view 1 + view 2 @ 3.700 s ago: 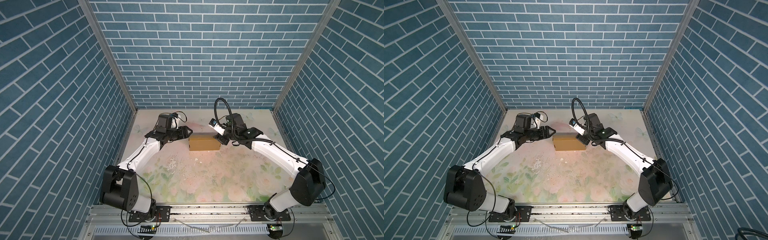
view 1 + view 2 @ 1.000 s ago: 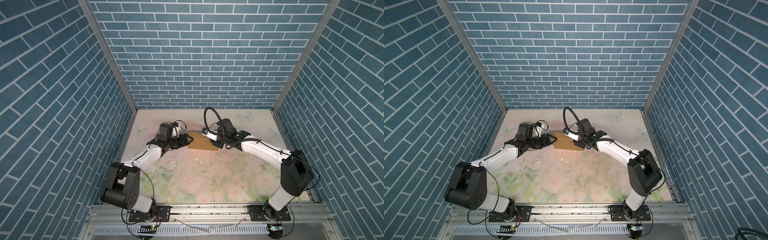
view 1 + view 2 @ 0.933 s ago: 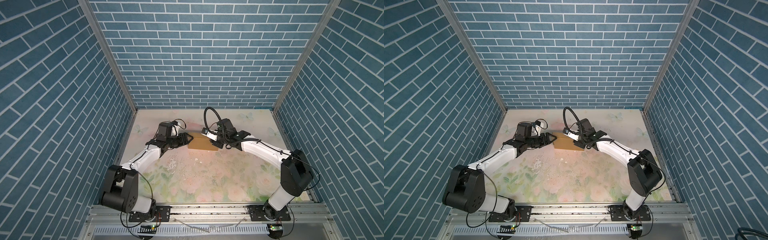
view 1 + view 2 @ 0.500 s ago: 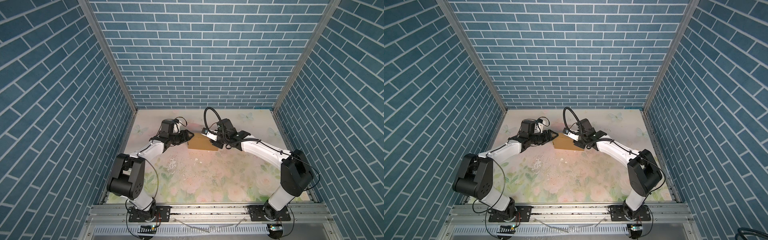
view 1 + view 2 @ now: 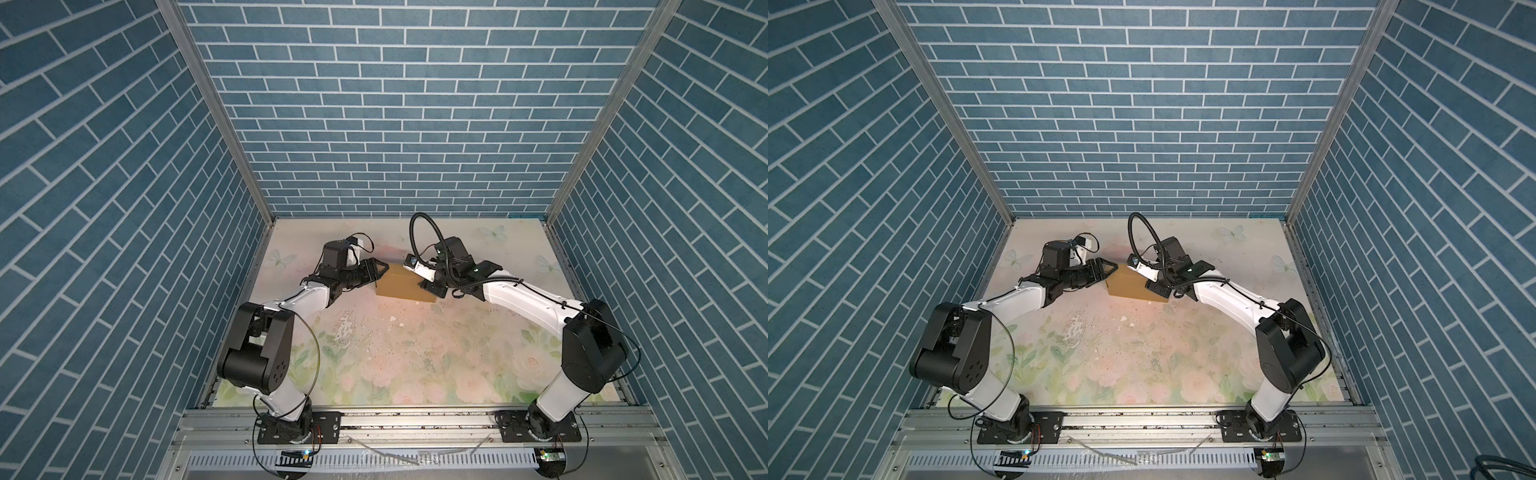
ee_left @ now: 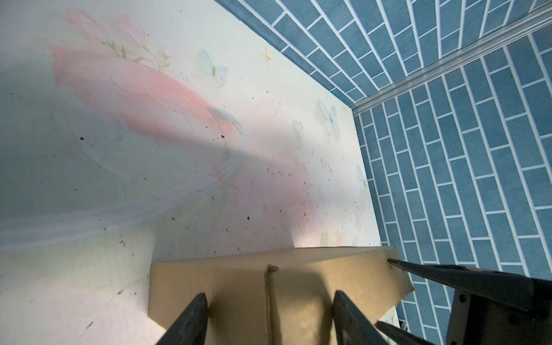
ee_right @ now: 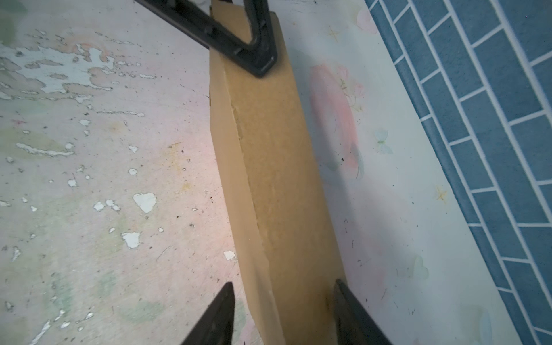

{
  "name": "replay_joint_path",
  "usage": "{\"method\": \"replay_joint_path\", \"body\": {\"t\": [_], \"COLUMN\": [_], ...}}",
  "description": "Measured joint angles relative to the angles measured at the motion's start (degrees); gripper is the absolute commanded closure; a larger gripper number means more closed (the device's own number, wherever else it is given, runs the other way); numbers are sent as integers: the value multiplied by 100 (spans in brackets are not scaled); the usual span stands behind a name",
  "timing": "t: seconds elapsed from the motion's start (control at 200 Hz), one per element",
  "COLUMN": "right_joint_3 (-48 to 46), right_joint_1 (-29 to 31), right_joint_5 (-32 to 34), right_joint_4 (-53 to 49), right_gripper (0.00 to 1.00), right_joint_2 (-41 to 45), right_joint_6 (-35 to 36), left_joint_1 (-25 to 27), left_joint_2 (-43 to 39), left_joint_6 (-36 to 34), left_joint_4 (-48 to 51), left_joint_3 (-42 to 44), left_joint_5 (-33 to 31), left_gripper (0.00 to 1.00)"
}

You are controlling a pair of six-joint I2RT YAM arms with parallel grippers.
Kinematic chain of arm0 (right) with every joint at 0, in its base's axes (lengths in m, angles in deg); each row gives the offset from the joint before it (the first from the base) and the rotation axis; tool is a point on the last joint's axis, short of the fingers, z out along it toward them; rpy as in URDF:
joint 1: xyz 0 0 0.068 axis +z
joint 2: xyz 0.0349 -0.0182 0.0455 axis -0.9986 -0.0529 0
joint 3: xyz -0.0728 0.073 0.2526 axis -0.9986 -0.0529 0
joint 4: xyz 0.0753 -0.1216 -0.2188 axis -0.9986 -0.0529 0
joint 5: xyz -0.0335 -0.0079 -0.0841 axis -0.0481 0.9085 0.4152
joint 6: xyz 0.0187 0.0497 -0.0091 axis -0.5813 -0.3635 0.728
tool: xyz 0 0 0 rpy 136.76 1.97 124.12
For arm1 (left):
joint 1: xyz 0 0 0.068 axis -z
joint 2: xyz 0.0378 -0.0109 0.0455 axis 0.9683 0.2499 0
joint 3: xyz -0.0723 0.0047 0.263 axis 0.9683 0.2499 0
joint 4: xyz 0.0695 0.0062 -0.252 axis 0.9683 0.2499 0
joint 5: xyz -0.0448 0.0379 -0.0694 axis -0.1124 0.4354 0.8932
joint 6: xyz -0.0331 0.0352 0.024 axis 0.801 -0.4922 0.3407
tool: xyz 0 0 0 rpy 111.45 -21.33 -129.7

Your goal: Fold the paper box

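The paper box (image 5: 400, 284) (image 5: 1130, 284) is plain brown cardboard, folded shut, and lies slightly askew at the back middle of the table. My left gripper (image 5: 379, 271) (image 5: 1105, 270) is at its left end. In the left wrist view the left gripper (image 6: 268, 301) is open, its fingers spread over a box (image 6: 239, 283) face with a seam. My right gripper (image 5: 429, 286) (image 5: 1156, 286) is at the right end. In the right wrist view the right gripper (image 7: 283, 288) straddles the box (image 7: 277, 164), open, with a gap on one side.
The floral table cover has worn white patches (image 5: 345, 328) in front of the box. Blue brick walls (image 5: 395, 166) close in the back and both sides. A metal rail (image 5: 415, 424) runs along the front edge.
My left arm has swung in and its fingers have come up against the box's left end. The right gripper's jaws have narrowed slightly around the right end.
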State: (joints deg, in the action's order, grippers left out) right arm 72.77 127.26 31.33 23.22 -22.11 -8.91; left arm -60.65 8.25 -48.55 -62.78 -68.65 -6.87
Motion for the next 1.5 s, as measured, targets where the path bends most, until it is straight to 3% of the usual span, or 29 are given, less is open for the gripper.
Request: {"method": "replay_joint_path", "body": {"t": [0.425,0.77,1.02,1.495], "right_joint_3": [-13,22,-7,-621], "right_joint_1": [-247,-358,-372,-461], "right_joint_5": [-66,310,219,-81], "right_joint_4": [127,-149,-87,170], "right_gripper": [46,61,64,65], "right_joint_2": [1110,1088,1014,992], "right_joint_6": [-1550,-4129,-5700,-7246], "left_joint_1": [0,0,0,4], "left_joint_2": [0,-22,-48,-79], "left_joint_6": [24,22,22,22], "left_joint_4": [-17,31,94,175], "left_joint_3": [0,0,0,-2], "left_joint_5": [-13,-13,-15,-33], "left_gripper": [35,35,35,35]}}
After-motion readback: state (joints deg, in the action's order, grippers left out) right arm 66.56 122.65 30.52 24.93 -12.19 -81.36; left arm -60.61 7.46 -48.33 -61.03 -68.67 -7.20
